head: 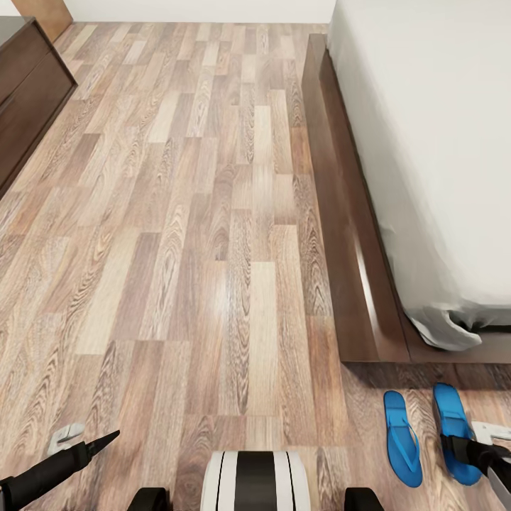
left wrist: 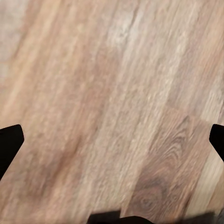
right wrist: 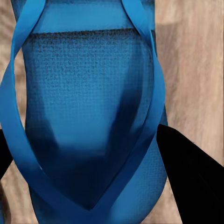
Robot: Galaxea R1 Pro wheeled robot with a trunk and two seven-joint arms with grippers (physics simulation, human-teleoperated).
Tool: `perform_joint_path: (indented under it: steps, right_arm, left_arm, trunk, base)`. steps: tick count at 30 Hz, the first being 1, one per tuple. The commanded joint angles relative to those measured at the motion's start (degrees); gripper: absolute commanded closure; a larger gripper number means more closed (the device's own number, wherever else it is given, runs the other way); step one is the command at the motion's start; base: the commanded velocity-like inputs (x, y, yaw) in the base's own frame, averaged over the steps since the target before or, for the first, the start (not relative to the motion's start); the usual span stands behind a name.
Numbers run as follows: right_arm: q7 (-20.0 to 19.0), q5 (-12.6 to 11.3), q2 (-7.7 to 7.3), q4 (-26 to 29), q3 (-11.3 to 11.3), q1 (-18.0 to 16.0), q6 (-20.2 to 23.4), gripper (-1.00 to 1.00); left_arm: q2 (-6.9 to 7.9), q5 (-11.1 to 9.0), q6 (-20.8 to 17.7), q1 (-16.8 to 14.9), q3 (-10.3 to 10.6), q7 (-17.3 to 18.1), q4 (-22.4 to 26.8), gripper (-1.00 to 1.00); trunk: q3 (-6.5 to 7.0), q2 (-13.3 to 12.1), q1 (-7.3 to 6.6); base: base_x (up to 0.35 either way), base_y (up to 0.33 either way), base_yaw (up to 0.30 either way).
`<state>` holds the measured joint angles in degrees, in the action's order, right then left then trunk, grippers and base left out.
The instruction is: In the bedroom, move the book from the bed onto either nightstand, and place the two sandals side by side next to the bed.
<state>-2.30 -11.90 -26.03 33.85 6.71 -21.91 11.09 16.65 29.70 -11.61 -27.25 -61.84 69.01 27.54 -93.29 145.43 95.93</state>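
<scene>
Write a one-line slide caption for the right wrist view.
Right claw at a blue sandal, with the wood-plank floor behind and straps in close-up.

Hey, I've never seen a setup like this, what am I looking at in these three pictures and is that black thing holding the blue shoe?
These are simulator renders from a wheeled robot with two arms. The big picture comes from a camera on its head, looking down at a wood-plank floor beside a bed with a dark wooden frame. One blue sandal lies on the floor near the bed's corner; the other is at the right gripper beside it.

The other two pictures come from cameras near each gripper. The left gripper hangs open over bare floor, holding nothing. The right gripper is at one sandal, its dark fingers on either side of it. Whether they touch the sandal or are holding it, I cannot tell.
</scene>
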Motion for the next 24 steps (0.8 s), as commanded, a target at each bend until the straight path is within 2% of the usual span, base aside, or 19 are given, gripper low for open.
perform_joint_path:
  steps: [1,6,17,21,24]
  right_arm:
    - [-0.3,-0.4,0.01,0.0,0.2,0.0,-1.6,1.00]
    - [-0.5,-0.4,0.01,-0.2,0.2,0.0,-4.8,1.00]
    - [-0.7,-0.3,0.01,-0.2,0.2,0.0,-5.4,1.00]
    - [-0.8,-0.3,0.01,-0.2,0.2,0.0,-9.0,1.00]
    - [-0.8,-0.3,0.01,-0.2,0.2,0.0,-9.9,1.00]
  left_arm:
    - [-0.04,0.5,-0.6,-0.1,-0.5,0.4,0.1,-1.00]
    - [-0.04,0.5,-0.6,-0.1,-0.5,0.4,0.1,-1.00]
    - [-0.04,0.5,-0.7,-0.1,-0.5,0.4,0.1,-1.00]
    - [-0.04,0.5,-0.6,-0.1,-0.5,0.4,0.1,-1.00]
    - [-0.04,0.5,-0.6,-0.1,-0.5,0.4,0.1,-1.00]
  trunk:
    - [-0.03,0.0,-0.01]
    - [-0.03,0.0,-0.01]
    - [-0.03,0.0,-0.01]
    - [-0.03,0.0,-0.01]
    - [-0.03,0.0,-0.01]
  base:
    - [0.000,0.000,0.000]
    - [0.000,0.000,0.000]
    - [0.000,0.000,0.000]
    - [0.000,0.000,0.000]
    - [0.000,0.000,0.000]
